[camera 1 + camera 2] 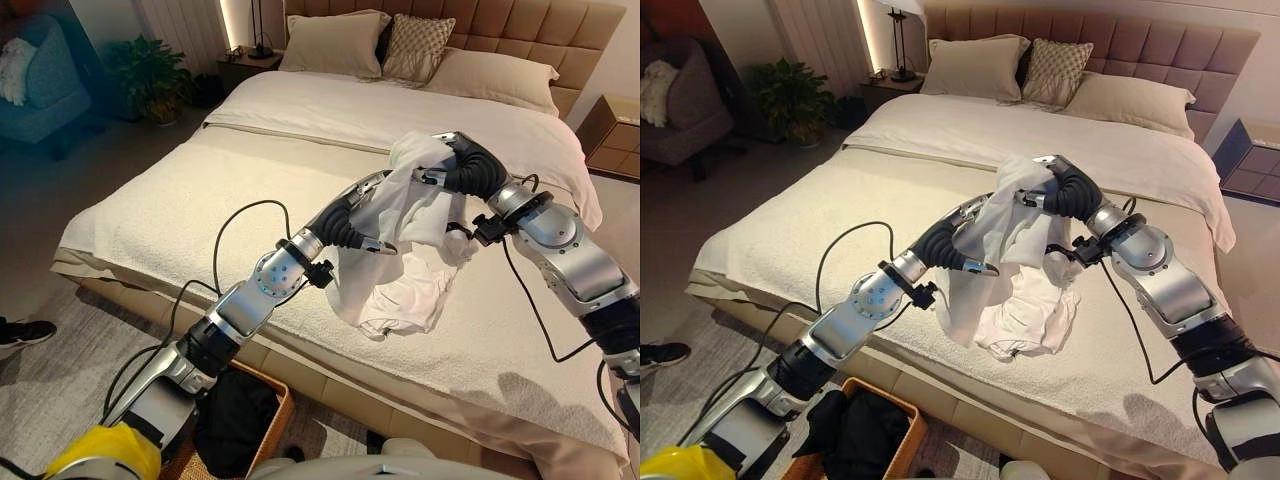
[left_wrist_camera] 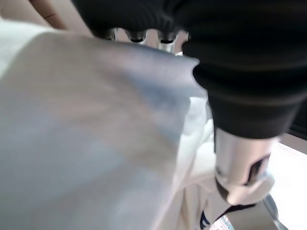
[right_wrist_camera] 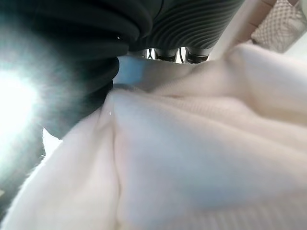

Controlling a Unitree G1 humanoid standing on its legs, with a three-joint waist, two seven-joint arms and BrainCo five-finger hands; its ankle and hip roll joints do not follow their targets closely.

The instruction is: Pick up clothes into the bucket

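One white garment [image 1: 405, 250], soft and crumpled, lifted above the bed [image 1: 160, 215] between two hands, lower folds sagging onto the cream cover. Draped over left hand [image 1: 362, 215] and right hand [image 1: 462, 165]; right hand closed on the cloth, left hand's fingers spread wide with cloth between them. One wicker basket [image 1: 902, 435] on the floor at the bed's near edge, cut off by the frame, dark clothing [image 1: 855, 425] inside. Three pillows [image 1: 330, 42] at the headboard.

Left hand [image 1: 365, 215] and right hand [image 1: 455, 165] raised close together at mid-frame, both arms bent inward, fingertips visible among the cloth.
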